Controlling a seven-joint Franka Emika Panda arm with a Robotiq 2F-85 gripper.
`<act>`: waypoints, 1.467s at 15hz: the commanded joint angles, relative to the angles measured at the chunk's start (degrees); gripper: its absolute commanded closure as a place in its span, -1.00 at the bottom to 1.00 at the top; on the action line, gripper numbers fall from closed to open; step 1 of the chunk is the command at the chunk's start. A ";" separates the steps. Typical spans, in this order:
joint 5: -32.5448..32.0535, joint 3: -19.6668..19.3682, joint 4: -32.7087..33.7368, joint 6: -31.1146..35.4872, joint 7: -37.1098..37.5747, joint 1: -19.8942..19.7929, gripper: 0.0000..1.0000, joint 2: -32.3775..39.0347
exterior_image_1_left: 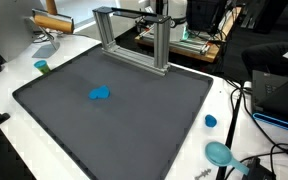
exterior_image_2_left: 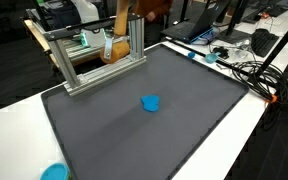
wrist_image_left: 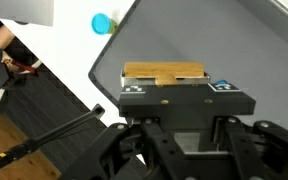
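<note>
My gripper [wrist_image_left: 182, 125] fills the bottom of the wrist view, shut on a wooden roller. The roller hangs high above the dark grey mat [wrist_image_left: 219, 40]. In both exterior views the gripper [exterior_image_1_left: 160, 10] [exterior_image_2_left: 146, 8] is out of frame. A small blue object [exterior_image_1_left: 100, 94] [exterior_image_2_left: 150, 102] lies near the middle of the mat [exterior_image_1_left: 134, 120] [exterior_image_2_left: 184, 130], well away from the gripper.
On the white table around the mat are a blue cap [exterior_image_1_left: 211, 121] [wrist_image_left: 102, 22], a teal scoop [exterior_image_1_left: 220, 153] [exterior_image_2_left: 54, 172] and a green cup [exterior_image_1_left: 41, 66]. Cables and equipment crowd one side [exterior_image_2_left: 249, 65].
</note>
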 commanded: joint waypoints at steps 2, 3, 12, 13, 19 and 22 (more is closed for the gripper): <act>-1.82 -0.03 -1.91 -0.76 1.60 0.91 0.55 -1.14; -1.75 0.06 -2.65 -0.74 1.65 1.07 0.05 -1.44; 2.02 0.34 -5.90 -6.23 15.26 1.67 0.55 -3.86; 4.20 0.31 -7.45 -6.53 17.10 1.48 0.55 -5.22; 15.53 -2.55 -24.08 -0.44 23.81 -0.75 0.55 -17.24; 13.62 -3.14 -22.12 -1.54 23.17 -0.52 0.05 -14.75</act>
